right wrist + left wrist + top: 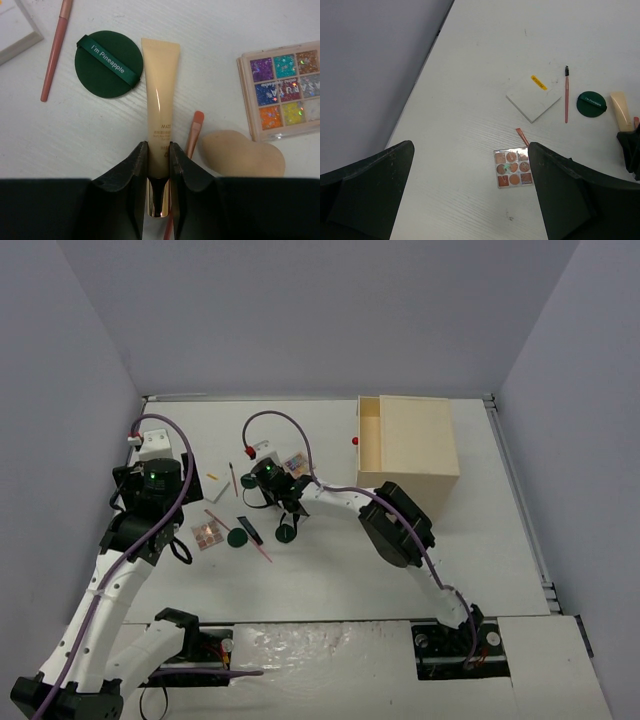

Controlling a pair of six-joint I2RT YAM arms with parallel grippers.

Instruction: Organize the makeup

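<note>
**Operator:** Report the right gripper.

**Arm:** My right gripper [159, 167] is pinched on the cream tube [160, 90], with the jaws pressed against both sides just above the gold cap. The tube body extends away from my fingers [131, 172]. It appears to lie flat on the table [330, 580], left of the middle and nearer the far edge than the near edge.

**Operator:** What surrounds it?

**Arm:** A thin brush [194, 131] lies just beside the finger on the sponge side; I cannot tell whether it touches. Further out are the sponge [242, 152] and the glitter palette [282, 85]. The green puff [109, 64] sits against the tube's crimped end.

**Operator:** List the hazards.

**Arm:** There are three, in my judgement.
1. I am gripping one end only. The long, glossy body is unsupported, so on lifting it may pivot downward or slide out of the jaws.
2. The brush may be dragged along by my finger, and the swinging tube end may push the puff.
3. The tube looks soft, so too much clamping force could deform it.

**Operator:** And the left gripper?

**Arm:** My left gripper [470, 155] is spread wide and carries nothing. It hangs to the left of the orange palette [513, 167], toward the left edge. Both arms crowd the same cluster, so a simultaneous descent risks contact. The drawer box [415, 440] stands by the far right corner, well apart from the tube.
</note>
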